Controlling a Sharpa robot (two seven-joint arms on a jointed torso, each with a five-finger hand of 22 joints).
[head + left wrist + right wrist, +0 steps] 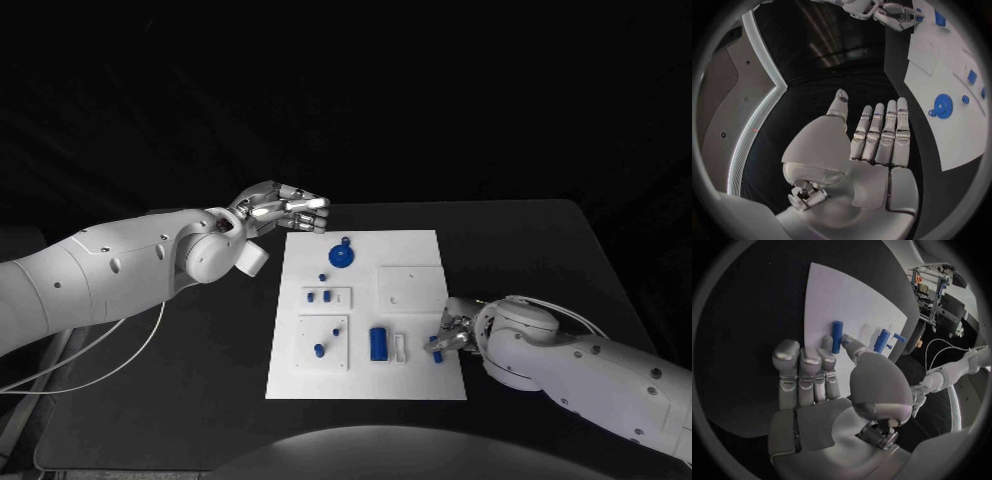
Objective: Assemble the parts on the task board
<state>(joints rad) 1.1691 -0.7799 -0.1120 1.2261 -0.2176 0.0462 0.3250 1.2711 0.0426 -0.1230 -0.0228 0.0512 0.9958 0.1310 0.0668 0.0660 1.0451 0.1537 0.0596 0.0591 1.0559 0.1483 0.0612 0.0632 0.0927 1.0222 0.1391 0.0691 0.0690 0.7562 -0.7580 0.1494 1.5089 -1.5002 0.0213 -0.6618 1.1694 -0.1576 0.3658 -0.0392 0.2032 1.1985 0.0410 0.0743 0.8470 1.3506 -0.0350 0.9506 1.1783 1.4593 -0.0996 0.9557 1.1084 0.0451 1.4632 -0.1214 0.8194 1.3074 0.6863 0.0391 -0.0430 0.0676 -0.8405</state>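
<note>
The white task board [433, 250] lies in the middle of the table. On it are a blue round disc [340, 254], a large blue cylinder [379, 343] and several small blue pegs [315, 296]. My right hand [454, 335] is at the board's right edge and pinches a small blue peg [437, 355] between thumb and a fingertip; in the right wrist view this peg [836, 336] sits between them, over the board [848, 295]. My left hand [281, 210] hovers off the board's far left corner, fingers straight and close together, holding nothing. The disc [943, 106] lies beside it.
Raised white square plates [410, 287] sit on the board, and a short white piece [401, 348] lies beside the large cylinder. The black table [534, 260] runs to the right of the board. A white cable [101, 350] hangs under my left arm.
</note>
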